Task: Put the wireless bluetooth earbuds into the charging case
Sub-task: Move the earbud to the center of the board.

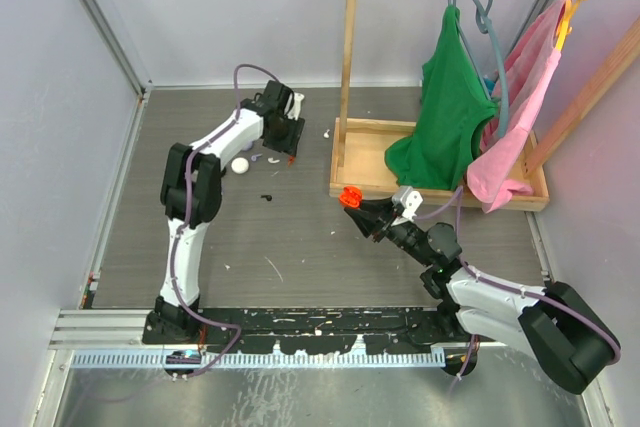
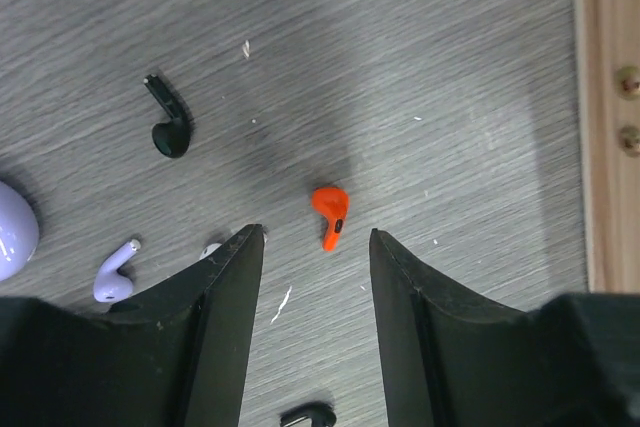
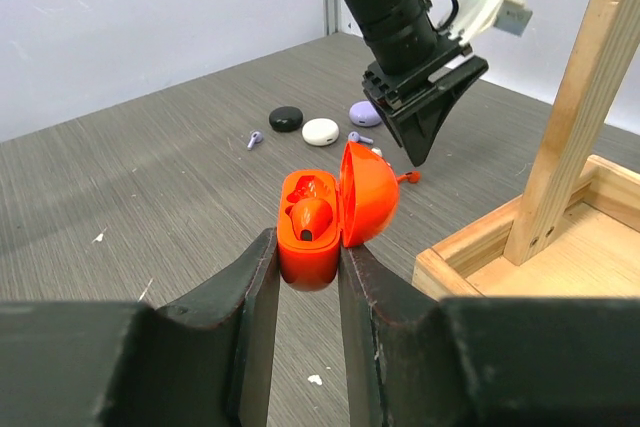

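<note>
My right gripper is shut on an open red charging case, held above the table, lid hinged up. One red earbud sits inside it. The case also shows in the top view, at my right gripper. A second red earbud lies on the table just ahead of my left gripper, which is open and empty above it. My left gripper also shows in the top view. A black earbud and a lilac earbud lie to its left.
Round cases lie nearby: black, white, lilac. A wooden tray with a post and rail stands at the right, with a green garment and a pink one hanging. Grey walls enclose the table.
</note>
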Controlling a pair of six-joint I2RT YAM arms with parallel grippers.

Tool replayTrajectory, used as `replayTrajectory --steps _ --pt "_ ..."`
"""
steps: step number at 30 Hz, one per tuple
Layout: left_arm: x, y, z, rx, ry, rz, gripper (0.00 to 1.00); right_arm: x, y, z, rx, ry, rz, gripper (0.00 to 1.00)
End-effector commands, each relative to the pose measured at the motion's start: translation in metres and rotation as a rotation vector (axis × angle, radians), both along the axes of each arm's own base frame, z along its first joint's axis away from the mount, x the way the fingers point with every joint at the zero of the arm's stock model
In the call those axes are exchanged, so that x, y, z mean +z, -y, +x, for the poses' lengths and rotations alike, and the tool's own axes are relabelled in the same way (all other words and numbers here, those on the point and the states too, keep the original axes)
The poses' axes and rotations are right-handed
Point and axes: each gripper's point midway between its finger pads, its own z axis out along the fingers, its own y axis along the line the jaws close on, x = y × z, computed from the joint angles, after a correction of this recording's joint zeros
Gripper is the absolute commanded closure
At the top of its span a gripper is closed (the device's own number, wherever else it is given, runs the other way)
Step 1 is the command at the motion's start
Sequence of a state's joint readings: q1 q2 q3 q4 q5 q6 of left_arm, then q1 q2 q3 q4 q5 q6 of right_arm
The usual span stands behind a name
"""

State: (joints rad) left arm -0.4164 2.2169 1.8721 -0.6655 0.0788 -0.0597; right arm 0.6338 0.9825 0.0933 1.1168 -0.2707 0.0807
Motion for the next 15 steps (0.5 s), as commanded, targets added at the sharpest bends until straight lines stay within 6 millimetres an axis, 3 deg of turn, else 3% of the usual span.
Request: replayTrajectory --steps 1,15 --pt "0.011 0.002 -0.001 -0.062 -0.023 0.026 0.52 0.021 0.0 0.001 -0.008 0.061 0.04 0.97" --pt "-0.015 0.01 0.003 -0.111 -0.103 0.044 0.61 0.019 -0.001 0.002 -0.006 0.056 0.035 0.97"
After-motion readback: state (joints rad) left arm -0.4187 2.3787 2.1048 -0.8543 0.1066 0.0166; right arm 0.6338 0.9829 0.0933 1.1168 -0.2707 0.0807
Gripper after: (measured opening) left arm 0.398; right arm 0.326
